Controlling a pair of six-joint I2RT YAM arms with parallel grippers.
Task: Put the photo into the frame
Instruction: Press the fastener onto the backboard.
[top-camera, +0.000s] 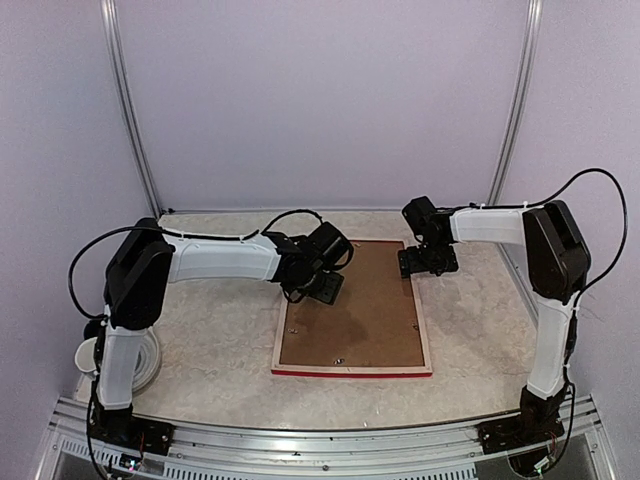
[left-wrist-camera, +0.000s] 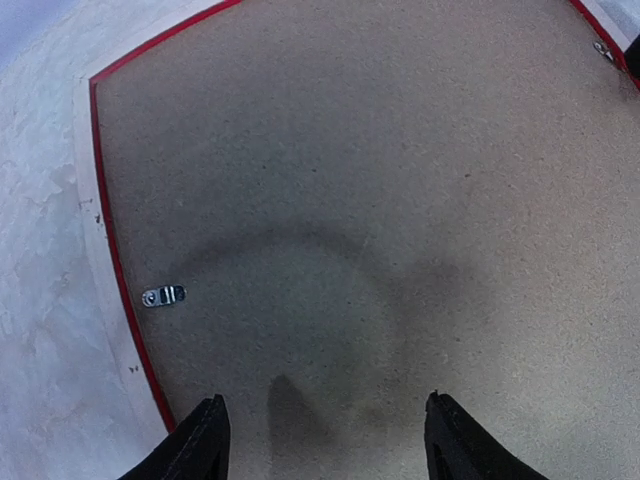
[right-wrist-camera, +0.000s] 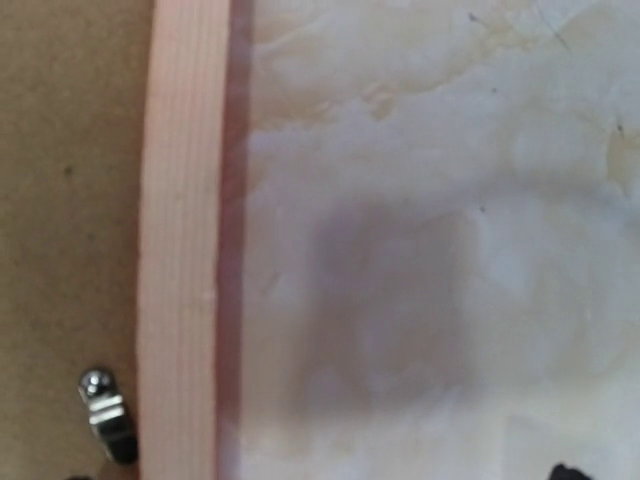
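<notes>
1. My left gripper (left-wrist-camera: 325, 405) hangs with fingers partly apart and empty, over the 11 o'clock corner of the frame (top-camera: 351, 371).
2. My right gripper (top-camera: 428, 262) is spread wide and empty at its 1 o'clock corner.
3. The frame lies back-up mid-table (top-camera: 220, 340), with the brown backing board (top-camera: 355, 310) inside.

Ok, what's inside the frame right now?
A brown backing board fills the frame, with small metal clips near its edges. No photo is visible. Whether one lies under the board cannot be seen, because the board covers the whole opening.
</notes>
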